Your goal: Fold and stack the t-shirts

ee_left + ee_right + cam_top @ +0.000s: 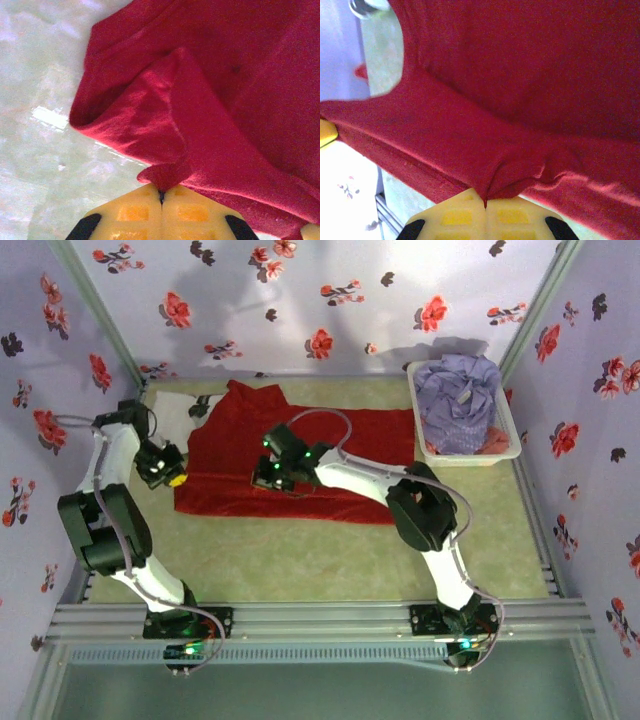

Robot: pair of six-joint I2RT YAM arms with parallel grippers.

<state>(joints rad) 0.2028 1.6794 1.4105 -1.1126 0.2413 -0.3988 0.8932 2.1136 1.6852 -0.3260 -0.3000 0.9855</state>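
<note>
- Nearest the camera, both arms are bolted to the front rail of the bench. The left arm bends up the left side, and the right arm reaches in diagonally from the right.
- The left jaws sit at the left edge of the red t-shirt, about level with its near half. In the left wrist view the yellow pads are pressed together with a small bunch of red cloth nipped between them. The edge of the shirt curls up into a loose fold just past the pinch, with bare bench to the left of it.
- The right jaws are down over the red t-shirt, left of its middle. In the right wrist view its yellow pads are pressed together too, pinching a little ridge of red cloth, and wrinkles run out from the pinch.
- The red t-shirt itself is spread out mostly flat across the middle of the bench. Its near hem is fairly straight and the far-left part is rumpled.
- Further back on the left, a white t-shirt with black print pokes out beside the far-left corner of the red one. Can't tell whether it's tucked under it.
- Far right corner has the white basket, with the lavender t-shirt heaped in it, right beside the red one.
- Behind all that are pale walls with a red flower print.
</note>
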